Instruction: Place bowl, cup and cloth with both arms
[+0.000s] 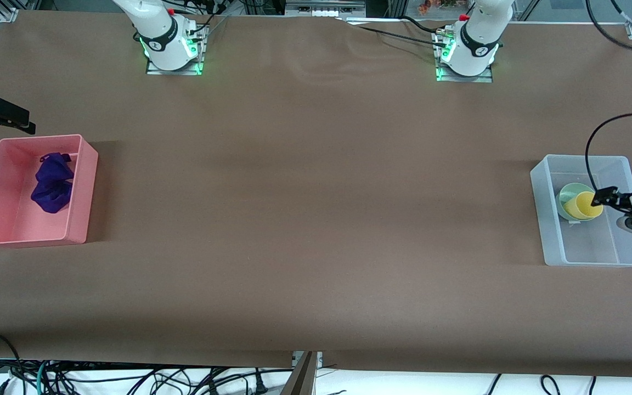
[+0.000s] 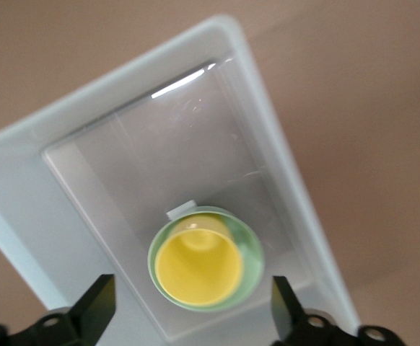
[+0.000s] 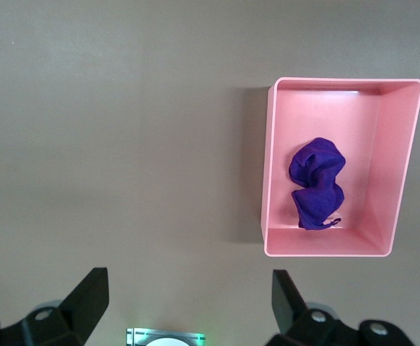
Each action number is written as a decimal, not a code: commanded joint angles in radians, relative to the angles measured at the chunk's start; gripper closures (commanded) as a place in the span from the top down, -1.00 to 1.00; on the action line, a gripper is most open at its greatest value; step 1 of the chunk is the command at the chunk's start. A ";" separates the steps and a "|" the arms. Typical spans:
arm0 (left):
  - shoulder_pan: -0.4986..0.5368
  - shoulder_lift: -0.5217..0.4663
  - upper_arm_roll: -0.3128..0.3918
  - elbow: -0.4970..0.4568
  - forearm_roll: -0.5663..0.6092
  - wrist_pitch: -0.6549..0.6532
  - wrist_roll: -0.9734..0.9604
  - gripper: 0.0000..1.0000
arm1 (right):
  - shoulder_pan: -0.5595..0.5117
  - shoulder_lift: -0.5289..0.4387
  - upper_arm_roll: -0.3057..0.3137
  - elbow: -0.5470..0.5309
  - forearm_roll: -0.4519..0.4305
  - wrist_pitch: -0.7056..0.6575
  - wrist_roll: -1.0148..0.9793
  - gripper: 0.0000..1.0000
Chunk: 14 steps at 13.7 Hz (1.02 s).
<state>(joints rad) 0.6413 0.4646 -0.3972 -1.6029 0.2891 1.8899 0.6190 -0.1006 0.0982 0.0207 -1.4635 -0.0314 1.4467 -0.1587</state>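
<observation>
The yellow cup [image 1: 583,204] sits inside the mint-green bowl [image 1: 567,193], leaning, in a clear bin [image 1: 596,259] at the left arm's end of the table. My left gripper [image 1: 618,211] is open and empty over that bin, just above the cup. In the left wrist view the cup [image 2: 199,268] and bowl [image 2: 251,252] show between its open fingers [image 2: 98,306]. The purple cloth [image 1: 52,181] lies crumpled in a pink bin [image 1: 77,214] at the right arm's end. My right gripper [image 1: 3,115] is open and empty, up in the air beside the pink bin; the cloth [image 3: 317,184] shows in its view.
The right arm's base with green lights [image 1: 172,52] and the left arm's base [image 1: 465,57] stand along the table's edge farthest from the front camera. A black cable [image 1: 593,142] loops over the clear bin. Brown tabletop [image 1: 316,192] lies between the bins.
</observation>
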 commanded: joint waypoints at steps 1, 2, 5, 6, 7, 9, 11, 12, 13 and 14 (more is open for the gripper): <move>0.001 -0.136 -0.087 -0.028 -0.053 -0.121 -0.085 1.00 | 0.001 0.012 -0.002 0.029 -0.012 -0.011 -0.002 1.00; 0.001 -0.173 -0.150 -0.025 -0.053 -0.171 -0.155 1.00 | 0.001 0.012 -0.002 0.029 -0.012 -0.009 -0.002 1.00; -0.002 -0.208 -0.314 0.067 -0.038 -0.342 -0.350 1.00 | -0.001 0.012 -0.002 0.029 -0.010 -0.011 -0.002 1.00; -0.002 -0.207 -0.363 0.104 -0.033 -0.391 -0.414 1.00 | -0.001 0.012 -0.002 0.029 -0.010 -0.011 -0.002 1.00; -0.002 -0.208 -0.400 0.127 -0.034 -0.422 -0.473 1.00 | 0.001 0.012 -0.002 0.029 -0.010 -0.011 -0.002 1.00; -0.043 -0.253 -0.399 0.135 -0.050 -0.420 -0.498 1.00 | -0.001 0.012 -0.002 0.029 -0.010 -0.011 -0.002 1.00; -0.229 -0.294 -0.210 0.141 -0.071 -0.414 -0.496 1.00 | -0.001 0.012 -0.002 0.029 -0.010 -0.009 -0.002 1.00; -0.309 -0.326 -0.112 0.132 -0.134 -0.399 -0.498 1.00 | -0.001 0.012 -0.002 0.029 -0.012 -0.011 -0.002 1.00; -0.356 -0.346 -0.029 0.126 -0.196 -0.384 -0.505 1.00 | -0.001 0.012 -0.002 0.029 -0.010 -0.011 -0.002 1.00; -0.406 -0.359 0.053 0.111 -0.253 -0.371 -0.525 1.00 | -0.001 0.012 -0.002 0.029 -0.012 -0.011 -0.002 1.00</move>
<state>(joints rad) 0.3192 0.1551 -0.4886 -1.4695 0.1258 1.4955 0.1136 -0.1010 0.0986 0.0185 -1.4632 -0.0318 1.4467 -0.1587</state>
